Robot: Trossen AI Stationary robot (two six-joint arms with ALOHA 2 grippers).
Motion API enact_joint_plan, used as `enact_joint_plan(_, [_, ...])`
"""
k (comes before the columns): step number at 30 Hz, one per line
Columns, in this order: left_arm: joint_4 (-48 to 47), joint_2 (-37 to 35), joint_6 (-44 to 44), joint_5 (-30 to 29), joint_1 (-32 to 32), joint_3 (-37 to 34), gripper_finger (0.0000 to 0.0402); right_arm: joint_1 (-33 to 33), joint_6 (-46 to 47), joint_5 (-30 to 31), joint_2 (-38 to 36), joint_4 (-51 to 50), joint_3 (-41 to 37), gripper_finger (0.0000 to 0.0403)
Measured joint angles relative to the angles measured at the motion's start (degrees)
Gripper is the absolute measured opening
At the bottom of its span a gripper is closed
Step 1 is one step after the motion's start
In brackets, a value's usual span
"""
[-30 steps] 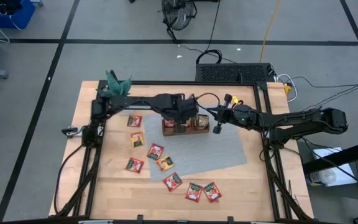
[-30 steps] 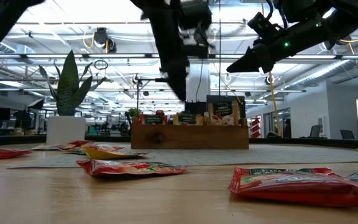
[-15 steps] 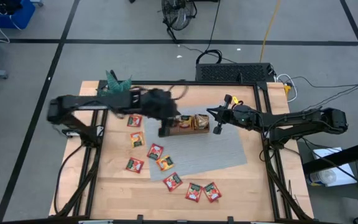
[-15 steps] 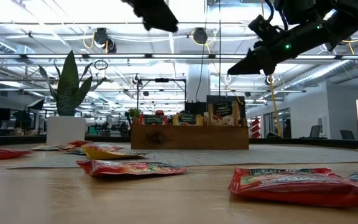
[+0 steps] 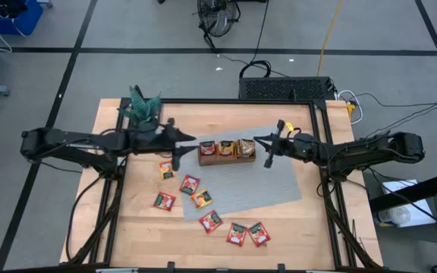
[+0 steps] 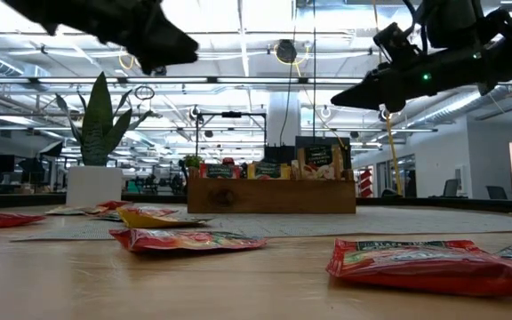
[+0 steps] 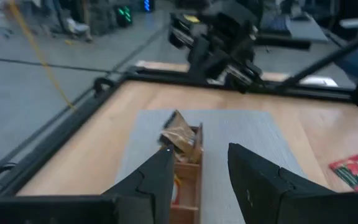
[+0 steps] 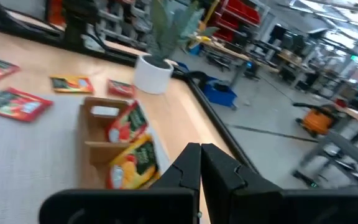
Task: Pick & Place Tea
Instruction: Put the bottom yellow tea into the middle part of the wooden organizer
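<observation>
Since 1 s ago, left arm has swung off the wooden tray (image 5: 226, 151) toward table's left side; left gripper (image 5: 179, 161) now hangs beside the tray's left end, fingers apart w/ a narrow gap, holding nothing. Room: open industrial hall w/ ceiling lights. Wood table (image 5: 294, 220) carries a grey mat (image 5: 268, 186) under the tray. Potted plant (image 5: 144, 105) at back-left corner. Right gripper (image 5: 268, 158) hovers just right of tray, jaws closed, empty. Tea (image 5: 211, 221): some sachets in tray, others scattered loose on mat & wood toward the front-left
</observation>
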Motion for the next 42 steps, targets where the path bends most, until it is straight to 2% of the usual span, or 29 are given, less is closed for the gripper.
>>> enact_joint_plan(9, [1.6, -13.9, 1.1, -4.8, 0.0, -9.4, 0.0154, 0.0, 4.6, -1.5, 0.0, 1.2, -1.9, 0.0])
enact_joint_plan(13, [5.1, -18.5, 1.1, -6.6, 0.0, -13.9, 0.0154, 0.0, 5.9, -1.6, 0.0, 1.3, -2.7, 0.0])
enact_joint_plan(17, [7.7, -20.6, 0.1, -6.6, 0.0, -17.6, 0.0154, 0.0, 7.3, -1.6, 0.0, 1.4, -3.1, 0.0])
enact_joint_plan(21, [8.4, -19.4, -9.3, -5.6, -0.2, -20.4, 0.0154, 0.0, 7.4, -1.6, 0.0, 1.1, -3.3, 0.0])
enact_joint_plan(24, [7.8, -15.6, -16.5, 0.8, -1.4, -20.9, 0.0154, 0.0, 8.3, -1.6, 0.0, 1.0, -3.3, 0.0])
enact_joint_plan(26, [8.0, -11.5, -19.6, 3.1, -3.8, -20.0, 0.0154, 0.0, 8.8, -1.5, 0.0, 1.0, -3.3, 0.0])
enact_joint_plan(30, [6.1, 0.5, -20.8, 0.1, -11.3, -14.1, 0.0154, 0.0, 8.8, -1.5, 0.0, 0.9, -3.3, 0.0])
enact_joint_plan(33, [0.7, 10.9, -21.0, -0.7, -15.9, -5.1, 0.0154, 0.0, 8.8, -1.5, 0.0, 0.9, -3.3, 0.0])
enact_joint_plan(35, [-6.9, 18.0, -21.0, -0.7, -18.4, 2.2, 0.0154, 0.0, 8.8, -1.5, 0.0, 0.9, -3.3, 0.0])
enact_joint_plan(39, [-28.8, 31.2, -20.7, -0.1, -22.3, 17.5, 0.0154, 0.0, 8.8, -1.4, 0.0, 0.7, -3.3, 0.0])
enact_joint_plan(42, [-39.6, 39.1, -22.0, 4.5, -24.0, 26.6, 0.0154, 0.0, 8.8, -1.4, 0.0, 0.1, -3.3, 0.0])
